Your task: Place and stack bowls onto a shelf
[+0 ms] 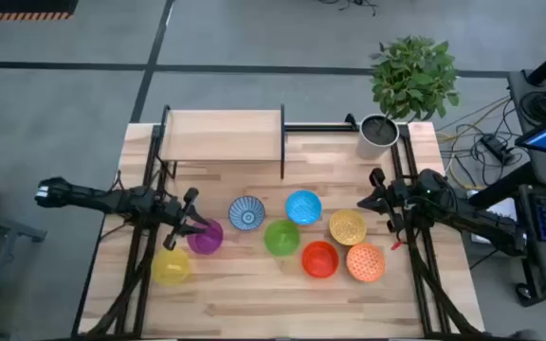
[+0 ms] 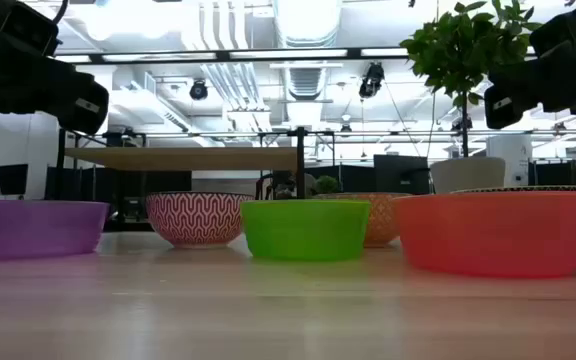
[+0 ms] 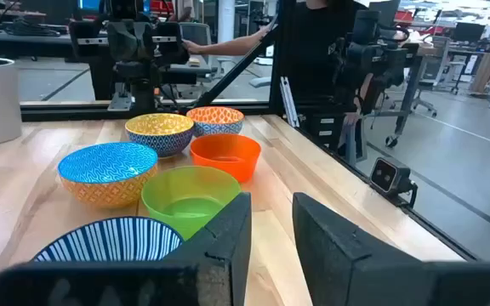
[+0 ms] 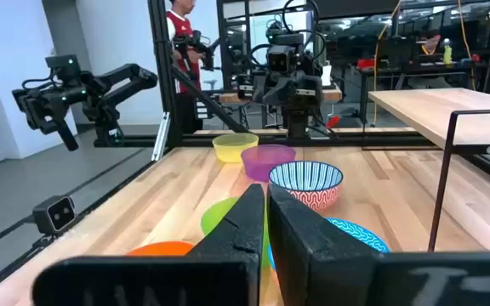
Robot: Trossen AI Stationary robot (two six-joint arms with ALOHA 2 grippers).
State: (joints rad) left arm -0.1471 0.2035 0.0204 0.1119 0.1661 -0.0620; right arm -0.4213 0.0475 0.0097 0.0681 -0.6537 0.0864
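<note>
Eight bowls stand on their bases on the tabletop, none on the shelf [image 1: 223,135]: yellow [image 1: 171,268], purple [image 1: 205,237], blue-white patterned [image 1: 246,213], light blue [image 1: 303,206], green [image 1: 282,237], red-orange [image 1: 319,259], speckled yellow [image 1: 347,227] and speckled orange [image 1: 365,262]. My left gripper [image 1: 193,214] hovers above the table beside the purple bowl, open by a narrow gap [image 3: 270,234], touching nothing. My right gripper [image 1: 375,189] hangs above the table just beyond the speckled yellow bowl, shut [image 4: 266,223] and empty.
A white plant pot [image 1: 377,133] with a leafy plant stands at the table's far right, beside the shelf's black frame [image 1: 316,126]. Bare wood lies along the near edge [image 1: 273,303]. People and other robot arms show in the room beyond the table.
</note>
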